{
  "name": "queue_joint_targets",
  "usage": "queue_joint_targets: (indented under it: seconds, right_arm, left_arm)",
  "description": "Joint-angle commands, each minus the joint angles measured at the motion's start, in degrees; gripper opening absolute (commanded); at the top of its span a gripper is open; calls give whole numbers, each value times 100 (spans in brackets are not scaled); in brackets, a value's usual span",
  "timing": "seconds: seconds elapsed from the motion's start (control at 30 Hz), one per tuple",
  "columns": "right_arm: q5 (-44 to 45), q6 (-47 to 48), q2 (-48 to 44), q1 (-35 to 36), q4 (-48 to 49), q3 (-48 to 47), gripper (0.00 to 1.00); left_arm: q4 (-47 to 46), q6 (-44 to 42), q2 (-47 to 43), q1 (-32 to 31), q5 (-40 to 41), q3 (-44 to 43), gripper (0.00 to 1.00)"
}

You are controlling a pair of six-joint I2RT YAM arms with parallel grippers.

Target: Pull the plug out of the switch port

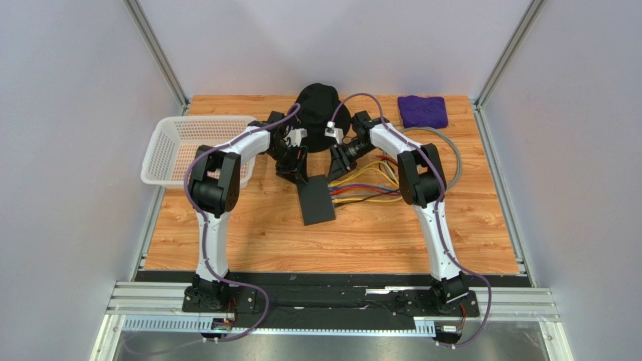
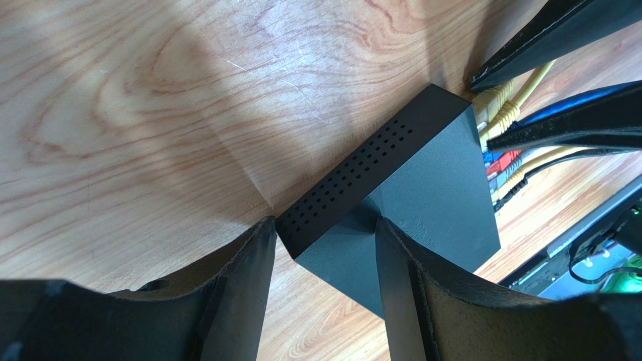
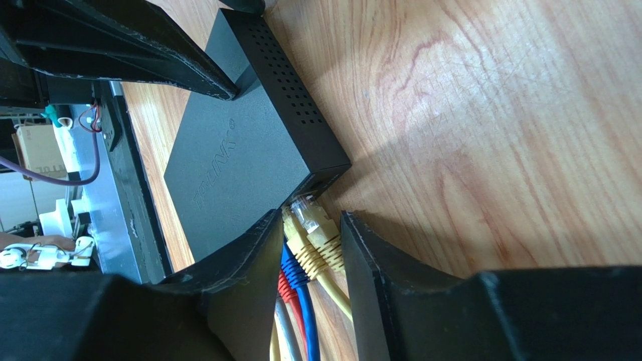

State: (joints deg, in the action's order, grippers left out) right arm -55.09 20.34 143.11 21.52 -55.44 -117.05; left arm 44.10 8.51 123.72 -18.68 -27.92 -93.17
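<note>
Table (image 1: 249,241): wood-grain top; carries everything listed below
Basket (image 1: 160,173): white, perforated; at the left edge of the table
Bucket hat (image 1: 316,101): black; at the far edge, beyond both grippers
Cloth (image 1: 423,110): purple, folded; far right corner
Switch (image 1: 317,201): matte black box; flat on the table at centre, between the two arms; vented side wall towards the hat; port edge towards the right arm
Cables (image 1: 369,192): yellow, red, blue and grey; run from the port edge to the right
Left gripper (image 2: 324,226): jaws apart, astride the switch's corner; one finger (image 2: 395,278) on the top face, the other (image 2: 249,286) beside the vented wall
Right gripper (image 3: 310,218): at the port edge; fingers either side of two yellow plugs (image 3: 316,233); whether they clamp cannot be told
Plugs: seated in the end ports
</note>
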Motion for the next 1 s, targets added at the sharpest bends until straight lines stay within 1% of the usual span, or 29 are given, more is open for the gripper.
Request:
queue_joint_targets:
  seconds: [0.0, 0.1, 0.2, 0.4, 0.53, 0.8, 0.9, 0.93, 0.97]
  right_arm:
    - [806, 93, 261, 151, 103, 69, 45]
    - [955, 76, 288, 195, 103, 60, 45]
    - [1096, -3, 305, 221, 139, 60, 44]
    - [1097, -4, 288, 230, 148, 69, 41]
    - [1115, -4, 288, 230, 156, 86, 37]
    - [1141, 23, 270, 256, 156, 95, 36]
    - [1237, 93, 279, 309, 104, 95, 27]
    - [1255, 119, 270, 335, 77, 95, 18]
    - [1290, 146, 288, 335, -27, 43, 14]
  left_arm:
    - [11, -219, 302, -66, 419, -35, 60]
    - [11, -227, 293, -75, 437, -35, 61]
    - [3, -236, 284, -66, 437, -35, 61]
    - [-15, -227, 284, -66, 419, -18, 61]
    - [-6, -236, 284, -83, 419, -26, 61]
    - [-24, -245, 293, -92, 437, -35, 61]
    - [-15, -254, 302, -92, 428, -44, 61]
    - [-15, -254, 293, -101, 428, -44, 62]
    - [-15, -262, 284, -101, 419, -44, 61]
